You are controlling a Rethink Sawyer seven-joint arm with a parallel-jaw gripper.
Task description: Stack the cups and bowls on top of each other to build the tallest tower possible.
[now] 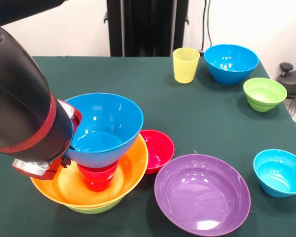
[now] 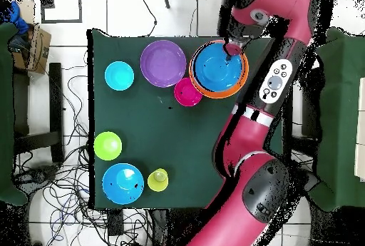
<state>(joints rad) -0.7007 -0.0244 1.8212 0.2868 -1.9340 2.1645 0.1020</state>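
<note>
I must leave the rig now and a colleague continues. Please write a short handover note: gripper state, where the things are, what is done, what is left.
Gripper: at the rim of the medium blue bowl; shut on it.
Tower: lime-green bowl at the bottom, orange bowl in it, red cup upright inside, blue bowl on the cup.
Loose: small red bowl touching the orange bowl, purple bowl, small blue bowl, ribbed green bowl, second blue bowl, yellow cup.
Left: stack the loose pieces.

Glossy plastic bowls (image 1: 202, 193) and yellow cup (image 1: 185, 64) sit on matt green cloth (image 1: 197, 118).
</note>
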